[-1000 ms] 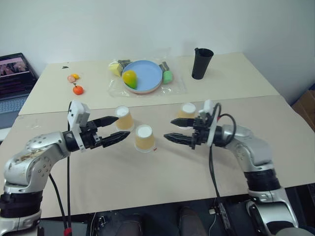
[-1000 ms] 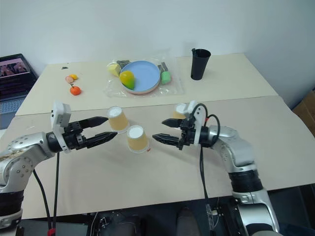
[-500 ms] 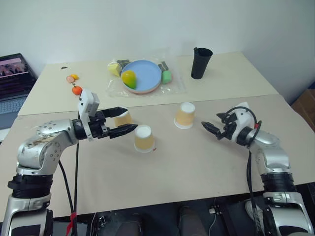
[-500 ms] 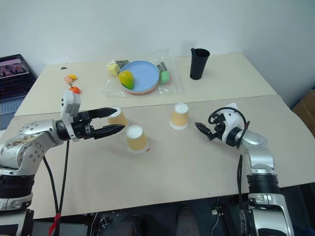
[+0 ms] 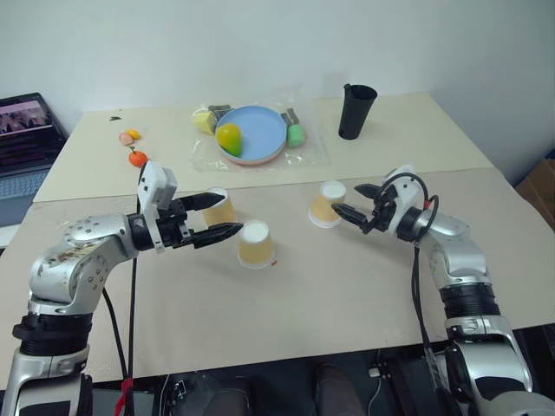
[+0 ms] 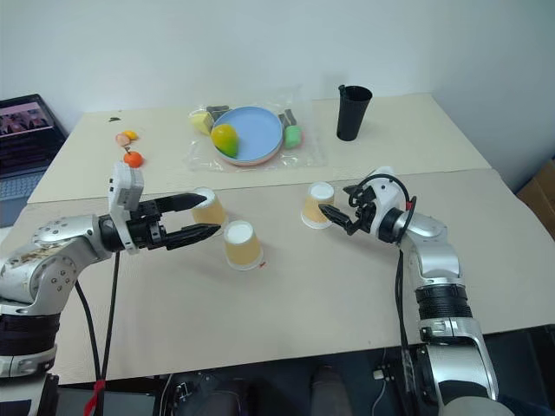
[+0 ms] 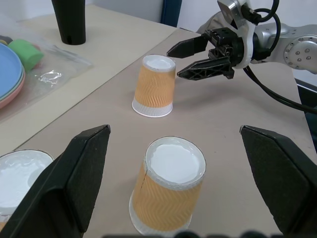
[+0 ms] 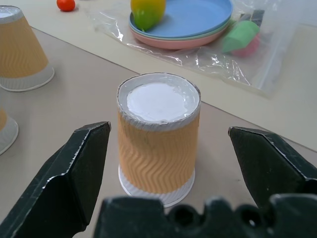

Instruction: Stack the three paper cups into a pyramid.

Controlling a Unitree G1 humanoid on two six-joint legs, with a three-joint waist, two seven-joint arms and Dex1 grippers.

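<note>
in the left eye view, three paper cups are seen upside down and apart on the tan table (image 5: 286, 321): the left cup (image 5: 220, 208) partly behind the left gripper (image 5: 218, 217), the middle cup (image 5: 256, 243) nearer the robot, and the right cup (image 5: 328, 204) to the right. no pyramid is built yet. the left gripper is held level with its fingers spread, empty, between the left and middle cups. the right gripper (image 5: 350, 202) is pointed at the right cup from its right side, fingers apart, nothing held. far off, a blue plate (image 5: 260, 134) on clear plastic, a black cup (image 5: 355, 111) and a laptop (image 5: 24, 143) at the left edge are seen.

in the right eye view, the same layout is shown; the right gripper's tips are just beside the right cup, and contact cannot be told.

in the left wrist view, the middle cup is framed between the wide-set fingers (image 7: 64, 183), with the right cup and the other gripper beyond it.

in the right wrist view, the right cup is centred between the open fingers (image 8: 69, 171), its white base upward.

the step in hand is judged to be the approach to a first cup. next, the right gripper would need to be advanced until the cup's sides are straddled, then closed gently so the thin paper wall is not crushed.
</note>
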